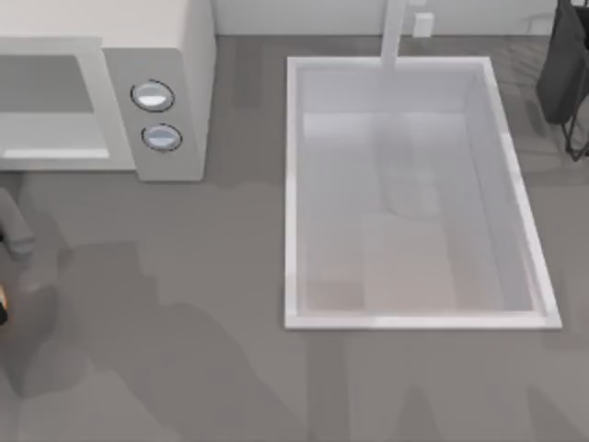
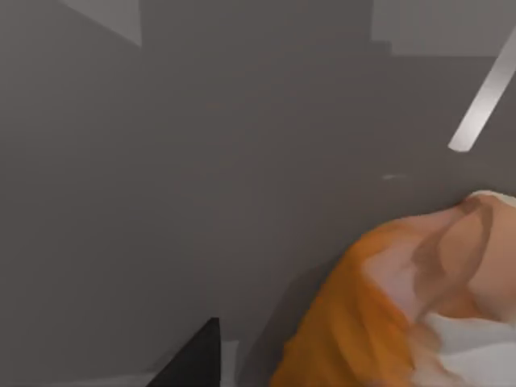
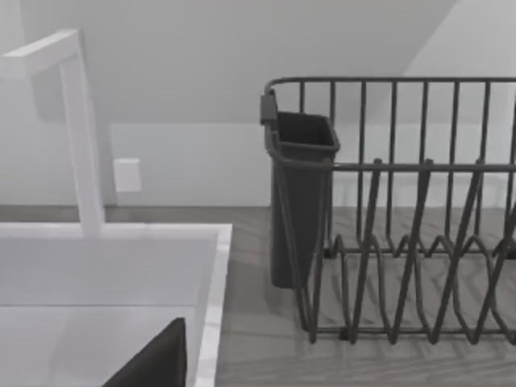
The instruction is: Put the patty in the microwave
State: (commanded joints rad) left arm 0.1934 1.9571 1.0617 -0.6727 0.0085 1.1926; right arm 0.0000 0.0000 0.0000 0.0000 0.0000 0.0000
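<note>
The microwave [image 1: 189, 55] stands at the table's back left, white, with two round knobs on its grey panel [image 1: 156, 117]. Left of the knobs its front shows a grey recess; I cannot tell whether the door is open. My left gripper [image 1: 4, 311] is at the table's far left edge, in front of the microwave, with a sliver of orange beside it. In the left wrist view the glossy orange-brown patty [image 2: 379, 322] looms close beside one dark finger [image 2: 197, 359], held above the grey counter. My right gripper [image 3: 153, 367] is parked facing the sink and rack.
A white sink basin [image 1: 293, 193] with a faucet [image 1: 396, 32] takes up the table's middle and right. A dark wire dish rack [image 3: 403, 242] with a cutlery cup [image 3: 298, 193] stands at the back right. Grey counter [image 1: 184, 304] lies between microwave and sink.
</note>
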